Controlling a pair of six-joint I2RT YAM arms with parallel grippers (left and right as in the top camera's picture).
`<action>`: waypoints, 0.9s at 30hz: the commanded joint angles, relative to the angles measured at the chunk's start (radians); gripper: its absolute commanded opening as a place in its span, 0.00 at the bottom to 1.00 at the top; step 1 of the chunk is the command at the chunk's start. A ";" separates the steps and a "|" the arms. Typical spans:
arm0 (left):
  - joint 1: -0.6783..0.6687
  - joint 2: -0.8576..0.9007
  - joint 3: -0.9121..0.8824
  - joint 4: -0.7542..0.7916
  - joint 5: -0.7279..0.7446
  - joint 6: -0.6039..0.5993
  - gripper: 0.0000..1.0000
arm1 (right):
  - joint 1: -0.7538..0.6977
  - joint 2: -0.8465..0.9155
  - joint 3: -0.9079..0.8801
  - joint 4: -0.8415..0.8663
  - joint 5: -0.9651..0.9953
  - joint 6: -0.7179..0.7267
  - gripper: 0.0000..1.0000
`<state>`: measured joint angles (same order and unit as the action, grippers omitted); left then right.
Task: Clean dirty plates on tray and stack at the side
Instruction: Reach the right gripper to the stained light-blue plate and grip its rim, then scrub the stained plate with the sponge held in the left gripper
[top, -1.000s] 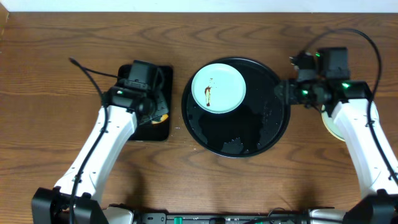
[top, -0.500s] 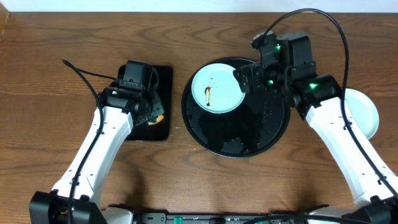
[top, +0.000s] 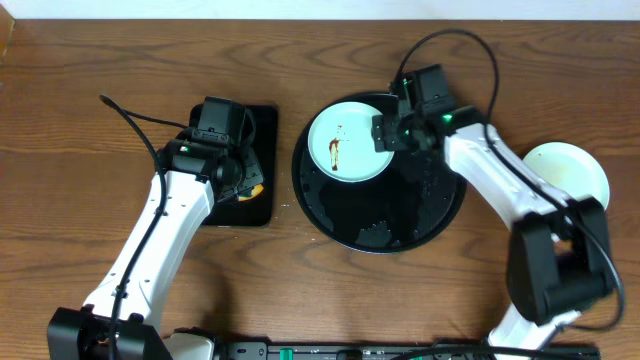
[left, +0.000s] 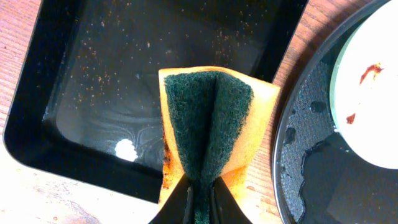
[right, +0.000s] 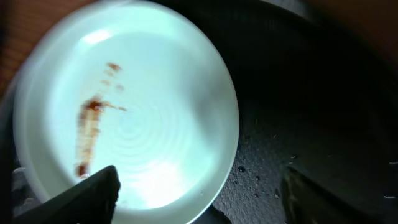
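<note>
A pale mint-blue plate (top: 350, 143) with a brown sauce smear lies at the upper left of the round black tray (top: 420, 215). It fills the left half of the right wrist view (right: 124, 106). My right gripper (top: 385, 133) is open and empty, its fingers (right: 199, 190) spread over the plate's right rim. A pale plate (top: 570, 175) lies on the table at the right; any plate under it is hidden. My left gripper (top: 238, 172) is shut on an orange sponge with a green scouring face (left: 208, 118), folded between the fingers (left: 200, 202).
A small rectangular black tray (top: 262, 125) with water and specks in it (left: 112, 74) lies left of the round tray, under my left gripper. The round tray's floor is wet (right: 298, 124). Bare wooden table lies all around.
My right arm has swung left from the plate at the right side to the tray and now hovers over the dirty plate's rim. The left arm has barely moved.
</note>
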<state>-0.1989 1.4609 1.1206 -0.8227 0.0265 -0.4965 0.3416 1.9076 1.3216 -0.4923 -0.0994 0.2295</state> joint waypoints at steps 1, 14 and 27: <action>0.002 -0.015 -0.002 -0.003 -0.011 0.010 0.08 | 0.008 0.061 0.008 0.004 0.005 0.070 0.72; 0.000 -0.015 -0.002 0.006 0.011 0.012 0.07 | 0.010 0.153 0.008 -0.117 0.006 0.099 0.05; -0.135 0.021 -0.002 0.177 0.210 0.122 0.08 | 0.020 0.153 0.008 -0.314 0.058 0.115 0.01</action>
<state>-0.3000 1.4628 1.1206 -0.6540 0.1974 -0.4057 0.3447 2.0308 1.3651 -0.7597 -0.1196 0.3370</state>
